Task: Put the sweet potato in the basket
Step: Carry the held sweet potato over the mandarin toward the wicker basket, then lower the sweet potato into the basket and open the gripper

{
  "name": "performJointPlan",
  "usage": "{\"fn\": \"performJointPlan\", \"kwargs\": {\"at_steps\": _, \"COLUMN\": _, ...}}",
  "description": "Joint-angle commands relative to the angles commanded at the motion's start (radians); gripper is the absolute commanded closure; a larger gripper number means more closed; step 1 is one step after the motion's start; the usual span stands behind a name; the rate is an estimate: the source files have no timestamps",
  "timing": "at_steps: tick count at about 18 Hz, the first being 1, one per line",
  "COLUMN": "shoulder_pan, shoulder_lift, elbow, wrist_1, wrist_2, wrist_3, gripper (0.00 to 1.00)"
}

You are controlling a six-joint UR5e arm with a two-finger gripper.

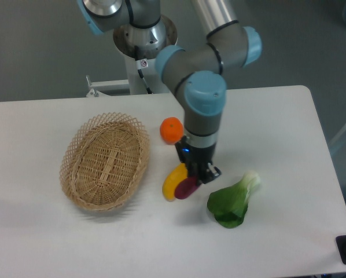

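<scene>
Furthest left on the white table [265,110] sits the basket [105,160], an oval of light tan wicker with an open lattice rim, lying flat with nothing visible inside it. I take it as my landmark.

Just to the right of the basket, off its upper right rim, rests a round orange fruit [172,130], near but not touching the weave. Below that, off the basket's lower right side, lies a yellow oblong vegetable [173,180], tilted, its lower end pointing toward the basket.

Overlapping the yellow one's right flank in my view is the sweet potato [186,187], small and reddish-purple, held above the table, a short gap away from the basket's right edge. The gripper [197,174] is up off the table, holding it, the dark fingers reaching to the tuber's upper right end. From where I stand the arm's wrist and the black finger body block part of the view, but the jaws are closed on the sweet potato.

Farther right of the basket, beyond the gripper, lies a leafy green vegetable [234,201] with a pale stalk pointing up and right, apart from the sweet potato.
</scene>
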Motion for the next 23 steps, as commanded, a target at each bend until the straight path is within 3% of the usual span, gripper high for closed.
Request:
{"fn": "performJointPlan", "kwargs": {"at_steps": 4, "shoulder_pan": -0.035, "shoulder_lift": 0.055, "elbow": -0.066, "wrist_1": 0.002, "wrist_2": -0.012, "wrist_3": -0.003, "gripper": 0.66}}
{"fn": "performJointPlan", "kwargs": {"at_steps": 10, "shoulder_pan": -0.104, "shoulder_lift": 0.081, "elbow": -0.097, "wrist_1": 0.005, "wrist_2": -0.009, "wrist_3": -0.078, "gripper": 0.66}}
{"fn": "performJointPlan", "kwargs": {"at_steps": 23, "shoulder_pan": -0.19, "shoulder_lift": 0.075, "elbow": -0.2, "wrist_1": 0.038, "wrist_2": -0.009, "wrist_3": -0.152, "gripper": 0.64}}
